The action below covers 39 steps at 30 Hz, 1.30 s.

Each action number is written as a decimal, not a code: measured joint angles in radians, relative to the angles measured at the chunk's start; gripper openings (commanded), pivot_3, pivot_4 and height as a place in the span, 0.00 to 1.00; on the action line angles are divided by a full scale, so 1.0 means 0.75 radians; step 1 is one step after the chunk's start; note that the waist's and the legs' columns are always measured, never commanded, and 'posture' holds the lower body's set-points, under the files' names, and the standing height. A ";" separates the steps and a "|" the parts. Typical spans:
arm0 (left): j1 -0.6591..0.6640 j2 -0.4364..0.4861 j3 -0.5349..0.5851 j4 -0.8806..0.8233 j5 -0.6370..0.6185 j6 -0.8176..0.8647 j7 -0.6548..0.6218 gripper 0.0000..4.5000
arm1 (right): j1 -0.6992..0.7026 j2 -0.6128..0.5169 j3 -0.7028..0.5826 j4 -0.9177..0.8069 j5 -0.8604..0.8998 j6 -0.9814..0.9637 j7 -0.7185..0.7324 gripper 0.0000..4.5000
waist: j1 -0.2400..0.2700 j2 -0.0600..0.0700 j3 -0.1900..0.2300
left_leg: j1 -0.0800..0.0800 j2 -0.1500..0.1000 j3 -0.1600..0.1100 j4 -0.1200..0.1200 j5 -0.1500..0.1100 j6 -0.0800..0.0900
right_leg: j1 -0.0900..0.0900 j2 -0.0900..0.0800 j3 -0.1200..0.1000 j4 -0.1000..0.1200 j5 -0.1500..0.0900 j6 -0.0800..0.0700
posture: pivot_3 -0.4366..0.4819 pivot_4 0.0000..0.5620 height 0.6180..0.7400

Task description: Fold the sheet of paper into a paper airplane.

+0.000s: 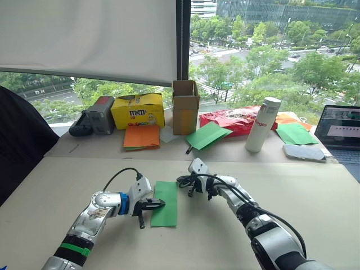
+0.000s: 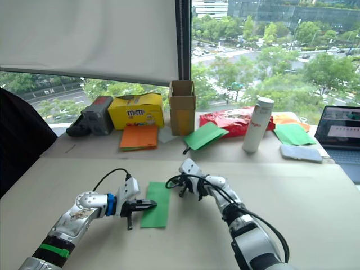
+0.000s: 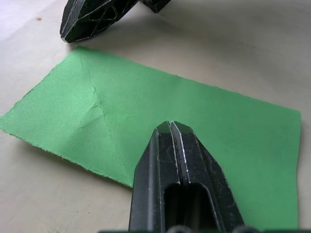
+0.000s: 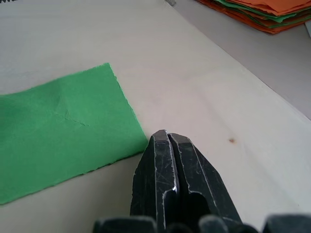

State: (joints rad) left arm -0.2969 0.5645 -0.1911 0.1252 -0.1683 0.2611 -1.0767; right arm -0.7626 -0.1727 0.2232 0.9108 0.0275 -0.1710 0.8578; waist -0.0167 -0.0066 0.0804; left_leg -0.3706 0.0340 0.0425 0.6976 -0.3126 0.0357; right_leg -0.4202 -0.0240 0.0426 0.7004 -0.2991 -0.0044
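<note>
a: where did the sheet of paper point(image 1: 165, 203) lie?

b: flat on the table point(image 1: 315, 191), a folded strip with its long axis running away from the robot, between both arms.

a: and the grippers?

b: the left gripper point(image 1: 154, 206), fingers closed and holding nothing, reached over the strip's left edge and was nearer. the right gripper point(image 4: 167, 138), also closed and empty, sat just beside the far right corner.

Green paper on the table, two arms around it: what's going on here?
A two-armed robot is working on the sheet of paper, which lies flat on the table as a narrow, creased strip, apparently folded in half. The left gripper, fingers shut, rests over the strip's left edge. The right gripper, also shut, sits just off its far right corner. No airplane shape yet.
</note>
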 measured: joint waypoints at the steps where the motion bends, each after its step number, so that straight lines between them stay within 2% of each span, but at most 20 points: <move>1: 0.000 0.000 0.003 0.000 -0.001 0.002 -0.001 0.00 | 0.001 0.000 -0.026 -0.003 0.028 -0.006 0.031 0.00 | 0.000 0.000 0.000 | -0.001 0.000 0.000 0.000 0.000 0.000 | -0.001 0.000 0.000 0.001 0.000 0.000 | 0.48 0.27 0.31; 7: -0.002 0.000 0.017 0.004 -0.001 0.009 0.007 0.00 | 0.023 0.012 -0.070 -0.204 0.101 0.000 0.175 0.00 | -0.005 0.000 0.000 | -0.001 0.002 -0.001 0.000 0.000 0.000 | -0.001 -0.001 -0.001 0.001 0.000 0.000 | 0.48 0.27 0.31; 18: -0.005 -0.003 0.017 0.007 0.001 0.008 0.009 0.00 | 0.170 -0.013 0.091 -0.323 -0.024 0.071 0.198 0.00 | 0.000 0.000 0.000 | -0.001 0.001 -0.001 0.000 0.000 0.000 | -0.001 -0.001 -0.001 0.000 0.000 0.000 | 0.48 0.27 0.31; 30: -0.050 -0.009 0.013 0.068 0.007 -0.003 -0.006 0.00 | 0.374 -0.095 0.141 -0.727 -0.004 0.305 0.278 0.00 | 0.003 0.000 0.000 | -0.001 0.000 -0.001 0.000 0.000 0.000 | 0.000 0.000 -0.001 -0.002 0.000 0.000 | 0.48 0.27 0.31; 39: -0.085 -0.025 -0.012 0.116 0.012 -0.032 -0.032 0.00 | 0.551 -0.214 0.191 -1.066 0.023 0.468 0.307 0.00 | 0.006 0.000 0.000 | -0.001 0.000 -0.001 -0.001 0.000 0.000 | 0.001 0.000 -0.001 -0.009 0.000 0.000 | 0.48 0.27 0.31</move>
State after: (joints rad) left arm -0.3606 0.5458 -0.2000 0.2120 -0.1595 0.2373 -1.1009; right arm -0.3495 -0.3333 0.3663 0.1113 0.0451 0.1803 1.0881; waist -0.0124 -0.0069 0.0807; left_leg -0.3712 0.0339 0.0417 0.6971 -0.3126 0.0358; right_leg -0.4191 -0.0243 0.0420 0.6939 -0.2992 -0.0044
